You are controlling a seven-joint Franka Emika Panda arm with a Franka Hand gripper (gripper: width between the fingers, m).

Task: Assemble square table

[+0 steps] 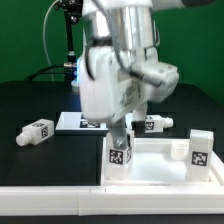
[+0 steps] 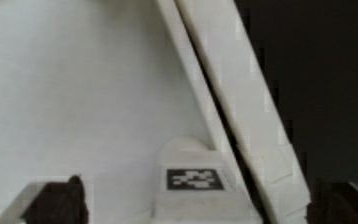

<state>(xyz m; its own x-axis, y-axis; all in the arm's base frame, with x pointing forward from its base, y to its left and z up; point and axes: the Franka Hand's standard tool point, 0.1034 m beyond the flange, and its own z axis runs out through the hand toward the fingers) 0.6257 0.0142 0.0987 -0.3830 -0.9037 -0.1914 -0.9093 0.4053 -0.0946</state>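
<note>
The square table top (image 1: 160, 172) is a white tray lying at the front of the black table. One white leg (image 1: 119, 154) with a tag stands upright at the tray's corner on the exterior view's left. A second tagged leg (image 1: 200, 150) stands at its other side. My gripper (image 1: 120, 130) hangs just above the first leg. In the wrist view my gripper (image 2: 197, 205) is open, its dark fingers (image 2: 51, 200) wide apart. That leg's tag (image 2: 194, 178) lies between them, apart from both, beside the tray's raised rim (image 2: 220, 90).
A loose tagged leg (image 1: 38, 131) lies on the black table at the exterior view's left. Another leg (image 1: 156, 123) lies behind the tray. The marker board (image 1: 70, 122) lies behind my arm. A long white rail (image 1: 50, 205) runs along the front edge.
</note>
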